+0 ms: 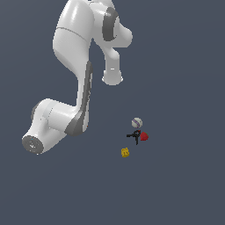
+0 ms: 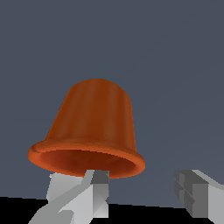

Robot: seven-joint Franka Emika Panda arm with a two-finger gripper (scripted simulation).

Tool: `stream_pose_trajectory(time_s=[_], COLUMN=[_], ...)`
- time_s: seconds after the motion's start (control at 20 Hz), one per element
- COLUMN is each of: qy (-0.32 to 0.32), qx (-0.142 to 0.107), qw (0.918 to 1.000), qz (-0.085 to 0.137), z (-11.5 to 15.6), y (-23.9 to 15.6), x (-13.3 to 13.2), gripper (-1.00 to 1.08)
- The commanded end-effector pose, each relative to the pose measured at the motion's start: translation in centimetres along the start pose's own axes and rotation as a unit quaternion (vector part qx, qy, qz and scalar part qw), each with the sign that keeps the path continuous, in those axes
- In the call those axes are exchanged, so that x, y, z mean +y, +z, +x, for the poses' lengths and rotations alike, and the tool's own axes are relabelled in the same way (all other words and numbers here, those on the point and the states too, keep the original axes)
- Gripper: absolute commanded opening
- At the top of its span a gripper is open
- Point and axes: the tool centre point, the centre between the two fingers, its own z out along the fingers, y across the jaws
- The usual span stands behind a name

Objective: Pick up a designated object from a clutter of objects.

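Wrist view fills with the orange-red pot (image 2: 89, 127), its ribbed tapering sides narrowing away from the camera and its flared rim and darker hollow turned towards the jaws. One finger (image 2: 87, 192) sits right under the rim, seemingly touching it; the other finger (image 2: 197, 197) stands well apart to the side, with nothing against it. So the jaws are wide and hold nothing firmly, as far as I can judge (contact at the near finger is hard to confirm).

To do the grasp well, I would centre the gripper (image 2: 142, 194) on the pot so both pads meet the wall, then close gently, since tapering sides may slip out of a pinch.

Exterior view shows the arm's end (image 1: 112, 75) well apart from the clutter on the worktop (image 1: 184, 176): a white-grey ball (image 1: 136, 122), a black pronged thing (image 1: 134, 135) touching a red lump (image 1: 144, 136), and a yellow block (image 1: 125, 152) just nearer. Neither the pot nor the fingers can be made out there, so where the pot sits in the scene I cannot tell.
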Motion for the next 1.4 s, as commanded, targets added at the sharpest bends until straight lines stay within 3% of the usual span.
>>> stream_pose_trajectory(time_s=[0.0, 0.6, 0.65, 1.35], qy=[0.000, 0.000, 0.000, 0.000], qx=[0.000, -0.002, -0.002, -0.001], qw=[1.0000, 1.0000, 1.0000, 1.0000], qz=[0.000, 0.000, 0.000, 0.000], z=[0.0, 0.0, 0.0, -0.4], y=[0.4, 2.8, 2.8, 2.5], x=[0.0, 0.1, 0.1, 0.1], gripper=[0.28, 0.28, -1.00, -1.00])
